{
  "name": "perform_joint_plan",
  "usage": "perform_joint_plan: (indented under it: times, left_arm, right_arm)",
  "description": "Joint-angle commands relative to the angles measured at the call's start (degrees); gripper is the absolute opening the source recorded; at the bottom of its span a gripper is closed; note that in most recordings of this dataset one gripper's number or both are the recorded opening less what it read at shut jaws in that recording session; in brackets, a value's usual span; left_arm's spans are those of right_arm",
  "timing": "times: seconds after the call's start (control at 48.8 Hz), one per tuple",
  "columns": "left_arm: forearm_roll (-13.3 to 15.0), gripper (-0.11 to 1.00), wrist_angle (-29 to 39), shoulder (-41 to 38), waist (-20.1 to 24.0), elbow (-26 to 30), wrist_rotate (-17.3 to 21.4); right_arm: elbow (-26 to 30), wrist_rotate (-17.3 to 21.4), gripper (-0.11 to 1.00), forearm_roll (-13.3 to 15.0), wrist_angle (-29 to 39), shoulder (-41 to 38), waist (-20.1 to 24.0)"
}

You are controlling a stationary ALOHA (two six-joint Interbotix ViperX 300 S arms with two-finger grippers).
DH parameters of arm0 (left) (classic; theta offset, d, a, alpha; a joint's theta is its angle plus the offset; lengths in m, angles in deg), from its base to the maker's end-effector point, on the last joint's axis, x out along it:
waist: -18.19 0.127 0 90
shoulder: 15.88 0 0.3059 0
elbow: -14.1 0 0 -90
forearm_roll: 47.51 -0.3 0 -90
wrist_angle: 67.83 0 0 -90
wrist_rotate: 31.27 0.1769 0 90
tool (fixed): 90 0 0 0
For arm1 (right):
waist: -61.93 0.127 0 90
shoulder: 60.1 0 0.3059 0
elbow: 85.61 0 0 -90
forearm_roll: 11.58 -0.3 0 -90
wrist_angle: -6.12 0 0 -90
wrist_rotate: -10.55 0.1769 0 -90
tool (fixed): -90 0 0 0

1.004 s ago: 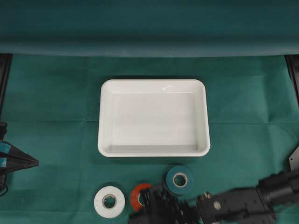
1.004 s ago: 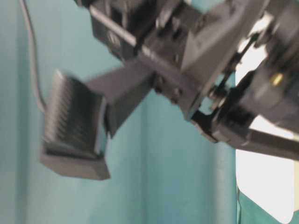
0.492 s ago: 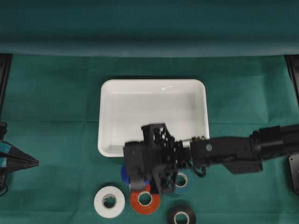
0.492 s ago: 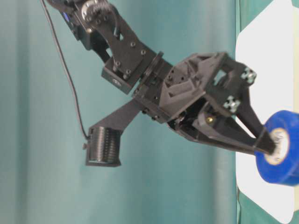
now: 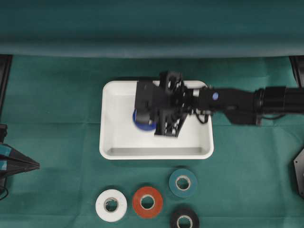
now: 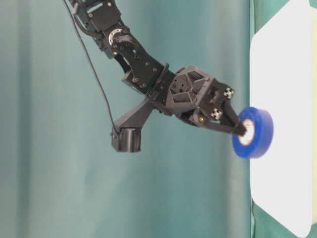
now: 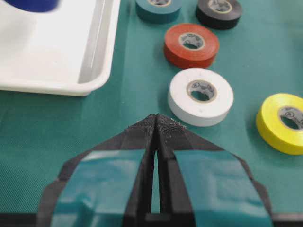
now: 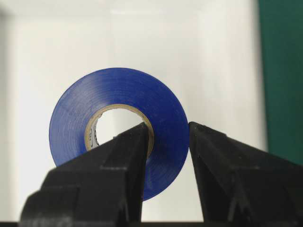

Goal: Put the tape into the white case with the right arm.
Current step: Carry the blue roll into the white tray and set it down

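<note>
Right gripper point(image 8: 165, 142) pinches blue tape roll point(image 8: 118, 127) through its wall, one finger inside core. Roll hangs above white case point(image 5: 108, 142) floor, inside rim. Best: lower until roll nears floor, then part fingers, lift straight. Left gripper point(image 7: 155, 124) closed, idle.

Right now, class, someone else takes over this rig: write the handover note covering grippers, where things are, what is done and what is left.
Right gripper: shut on the blue tape, one finger through its core, held above the white case.
Left gripper: shut, empty, parked above the green cloth.
Done: blue tape picked up and carried over the case.
Left: lower and release it. White, red, teal, black and yellow rolls lie outside the case.
</note>
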Motion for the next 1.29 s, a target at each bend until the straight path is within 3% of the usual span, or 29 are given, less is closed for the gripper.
perform_joint_plan:
  times: [0.0, 0.41, 0.922, 1.27]
  left_arm:
    - [0.0, 0.0, -0.5, -0.4, 0.2, 0.6, 0.0]
    - [0.0, 0.0, -0.5, -0.4, 0.2, 0.5, 0.0]
    - [0.0, 0.0, -0.6, -0.4, 0.1, 0.5, 0.0]
    - [0.0, 0.0, -0.6, -0.4, 0.1, 0.6, 0.0]
  right_arm:
    - [0.9, -0.1, 0.01, 0.4, -0.9, 1.5, -2.5]
    - [-0.5, -0.1, 0.01, 0.4, -0.2, 1.1, -4.0]
    - [-12.0, -0.1, 0.01, 0.4, -3.1, 7.9, -6.6]
    - [-13.8, -0.4, 0.01, 1.8, -5.4, 8.9, -7.0]
